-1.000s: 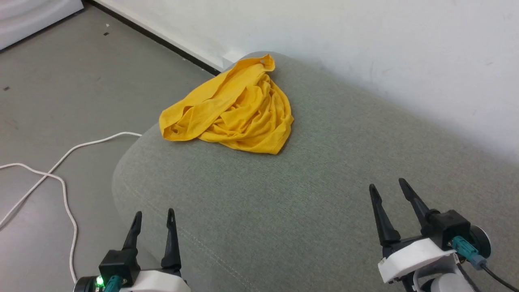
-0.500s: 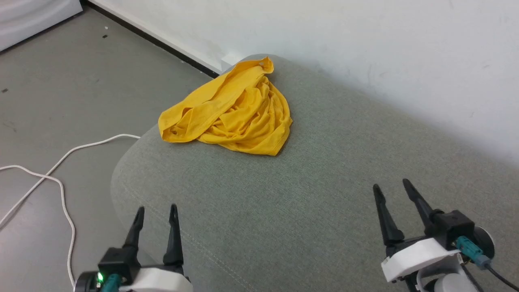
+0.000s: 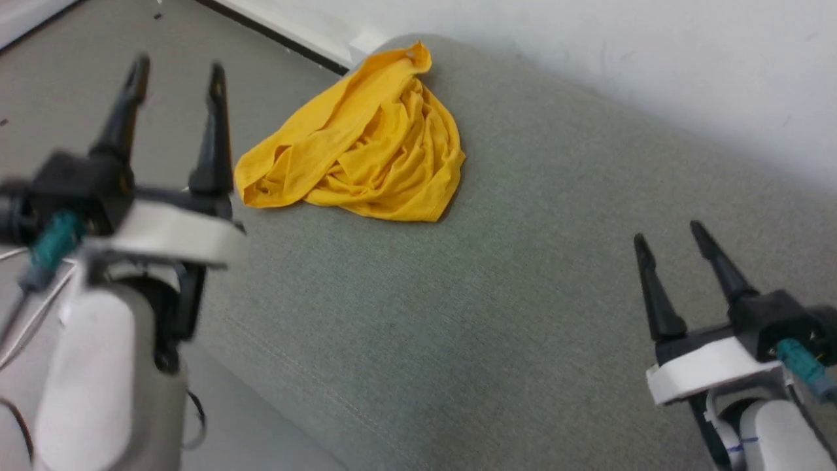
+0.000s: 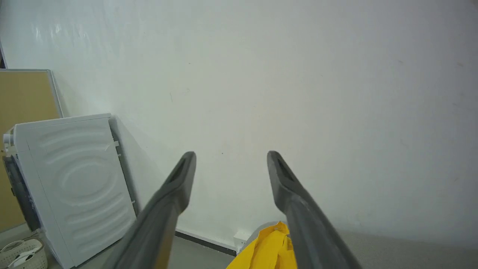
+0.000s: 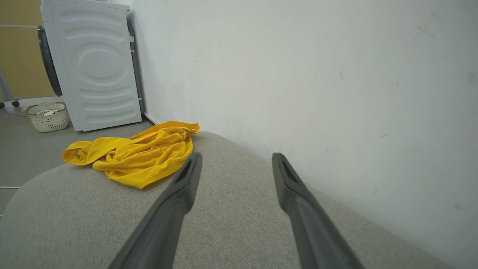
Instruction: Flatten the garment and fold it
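Left of the frame, left gripper (image 3: 178, 65): two long black fingers (image 3: 212, 131) tapering to points, rooted in a black block (image 3: 72, 186) on a white plate (image 3: 170, 235). Teal plug (image 3: 55, 239) at its side; rounded pale grey forearm (image 3: 91, 392) beneath, with a thin black cable (image 3: 198, 418). Lower right, right gripper (image 3: 667, 232) of the same build, a faint blue mark (image 3: 735, 449) on its forearm. Close up, shallow slots inside the fingertips (image 5: 190, 168).

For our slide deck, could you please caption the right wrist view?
Open right end effector hovers over a grey fabric cushion, facing a crumpled bright yellow cotton T-shirt near a white wall.
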{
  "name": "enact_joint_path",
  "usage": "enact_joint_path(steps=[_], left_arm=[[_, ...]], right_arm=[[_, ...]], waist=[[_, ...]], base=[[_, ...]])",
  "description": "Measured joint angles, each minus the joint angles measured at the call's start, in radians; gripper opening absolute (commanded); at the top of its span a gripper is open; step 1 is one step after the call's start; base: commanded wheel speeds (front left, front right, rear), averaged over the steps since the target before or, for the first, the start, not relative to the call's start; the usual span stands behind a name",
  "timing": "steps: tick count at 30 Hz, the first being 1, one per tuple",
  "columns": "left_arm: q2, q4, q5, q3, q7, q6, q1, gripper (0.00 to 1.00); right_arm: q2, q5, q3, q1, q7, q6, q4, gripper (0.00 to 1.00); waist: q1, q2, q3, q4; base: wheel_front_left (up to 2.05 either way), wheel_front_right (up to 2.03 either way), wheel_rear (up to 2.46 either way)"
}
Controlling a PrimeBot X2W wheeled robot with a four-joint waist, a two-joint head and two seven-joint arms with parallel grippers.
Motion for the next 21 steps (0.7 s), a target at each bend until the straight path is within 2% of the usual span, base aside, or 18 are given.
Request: enact_joint_path(steps=[4, 10, 15, 21], left_arm=[[0.051, 0.088, -0.001, 0.013, 0.068, -0.026, -0.178, 1.00], [0.075, 0.298, -0.090, 0.051, 0.180, -0.056, -0.352, 1.00], [0.107, 0.438, -0.148, 0.049, 0.253, -0.094, -0.435, 1.00], [0.127, 0.550, -0.188, 0.039, 0.309, -0.108, -0.481, 1.00]], right_arm=[[-0.052, 0.000, 0.015, -0.026, 0.079, 0.000, -0.122, 1.00], [-0.126, 0.012, 0.057, -0.077, 0.188, 0.000, -0.295, 1.00], [-0.160, 0.038, 0.074, -0.106, 0.262, 0.000, -0.403, 1.00], [-0.188, 0.047, 0.075, -0.130, 0.328, 0.000, -0.503, 1.00]], waist=[[0.0001, 0.0000, 0.066, -0.015], [0.0002, 0.0000, 0.176, -0.046], [0.0003, 0.0000, 0.265, -0.079], [0.0002, 0.0000, 0.355, -0.133]], base=[[0.00, 0.00, 0.00], [0.00, 0.00, 0.00], [0.00, 0.00, 0.00], [0.00, 0.00, 0.00]])
